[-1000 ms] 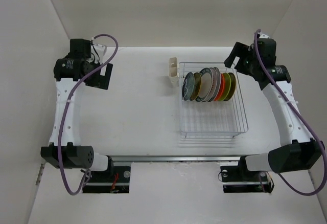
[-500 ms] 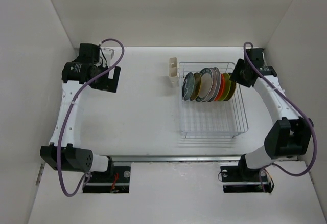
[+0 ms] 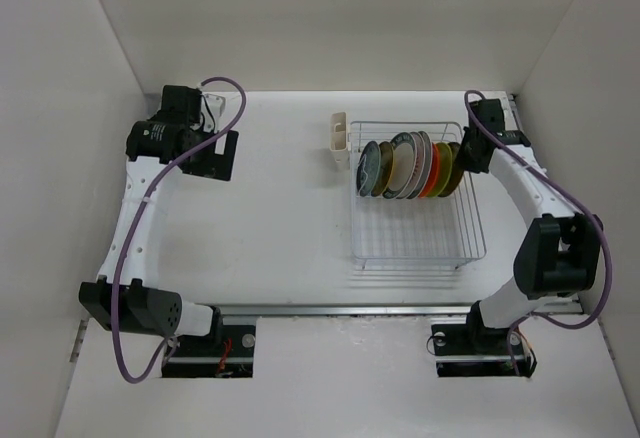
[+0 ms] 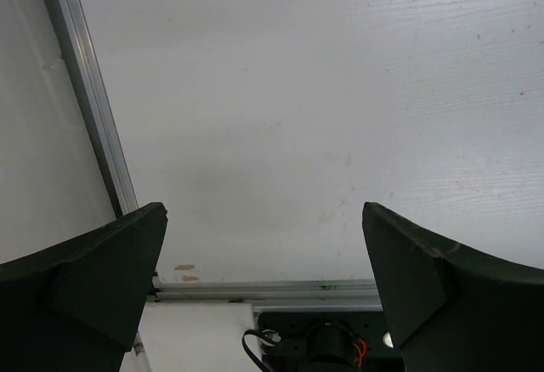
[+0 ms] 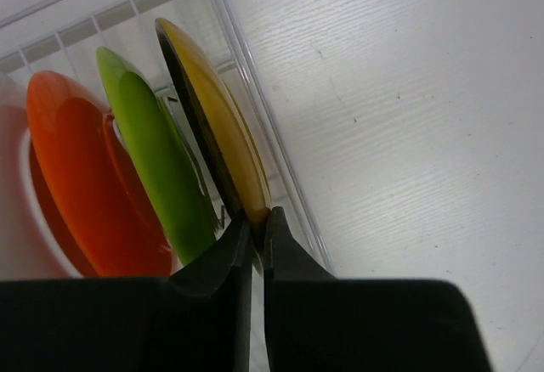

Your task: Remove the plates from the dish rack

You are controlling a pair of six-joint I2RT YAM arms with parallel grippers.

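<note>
Plates (image 3: 408, 165): small, round, in mixed colours; they stand on edge in one row across the far half of the dish rack.
Dish rack (image 3: 418, 250): thin white wire, right of table centre, with a cream cutlery cup (image 3: 339, 141) at its far left corner.
Right gripper (image 5: 257, 229): jaws pinched onto the rim of the olive plate (image 5: 225, 134), the right-end plate of the row.
Left gripper (image 4: 262, 223): jaws wide apart and holding nothing, over the table (image 4: 340, 92) at far left, well apart from the rack.
Right wrist only: the olive plate shows a yellowish face with a dark edge; the lime green plate (image 5: 153, 151) is just beside it, then the orange plate (image 5: 76, 177).
Top view only: shows the whole row, with the teal patterned plate (image 3: 368, 170) at the left end; the finger contact cannot be made out.
Left wrist only: metal rail (image 4: 85, 109) along the table's edge.
</note>
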